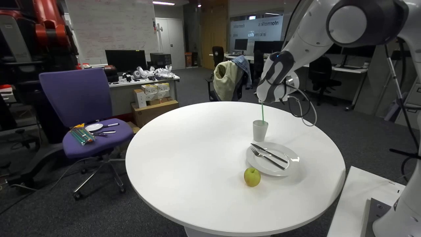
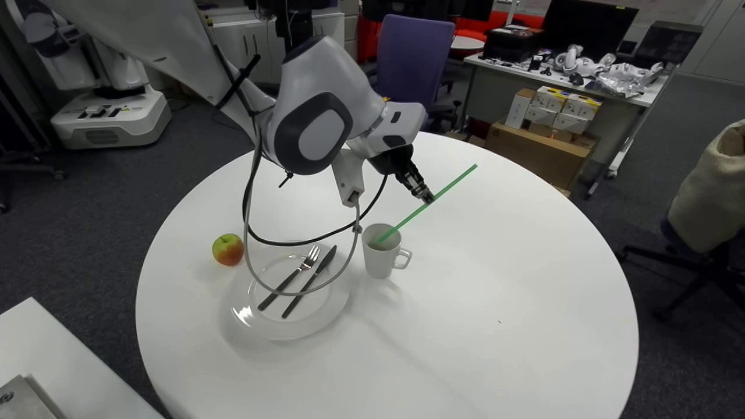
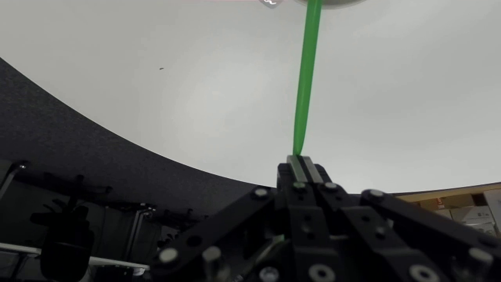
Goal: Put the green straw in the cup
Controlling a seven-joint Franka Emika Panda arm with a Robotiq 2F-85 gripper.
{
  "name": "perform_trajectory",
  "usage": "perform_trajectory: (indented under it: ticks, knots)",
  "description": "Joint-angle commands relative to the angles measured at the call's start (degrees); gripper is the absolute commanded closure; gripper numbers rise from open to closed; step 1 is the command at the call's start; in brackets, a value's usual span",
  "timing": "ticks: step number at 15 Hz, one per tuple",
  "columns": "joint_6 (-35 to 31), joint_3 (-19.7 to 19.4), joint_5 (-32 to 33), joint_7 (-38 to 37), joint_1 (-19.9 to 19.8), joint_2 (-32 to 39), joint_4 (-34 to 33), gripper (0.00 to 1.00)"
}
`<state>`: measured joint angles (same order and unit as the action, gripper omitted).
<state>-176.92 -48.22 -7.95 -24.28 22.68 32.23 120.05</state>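
In an exterior view, a white robot arm (image 2: 317, 73) angles down from upper left, black gripper (image 2: 428, 198) clamped on a thin green straw (image 2: 407, 219). The straw slants into a tapered white cup (image 2: 378, 262), mid-frame.

wrist view | green straw (image 3: 307, 76); cup (image 3: 341, 2) | cut off, top edge

Soft shadows, glare on the plate (image 1: 295, 159)

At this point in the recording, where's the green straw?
In an exterior view, the green straw slants up to the picture's right from the mouth of the white cup, right of the plate, pinched partway along by the fingers.
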Motion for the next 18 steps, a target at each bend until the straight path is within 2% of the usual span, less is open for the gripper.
perform_trajectory:
  ticks: [1,9,10,17,18]
  knots:
    - [-4.2,-0.2,-1.0,-1.6,0.4,0.8,1.2,1.00]
    - [-13.3,0.7,-1.6,-6.1,0.7,7.6,2.1,1.00]
    - [-13.5,1.8,-5.9,-2.4,0.4,8.5,1.9,1.00]
    - [-14.7,4.5,-13.1,0.3,0.4,11.5,1.7,1.00]
    - [-14.9,4.6,-13.7,0.7,0.3,11.5,1.8,0.96]
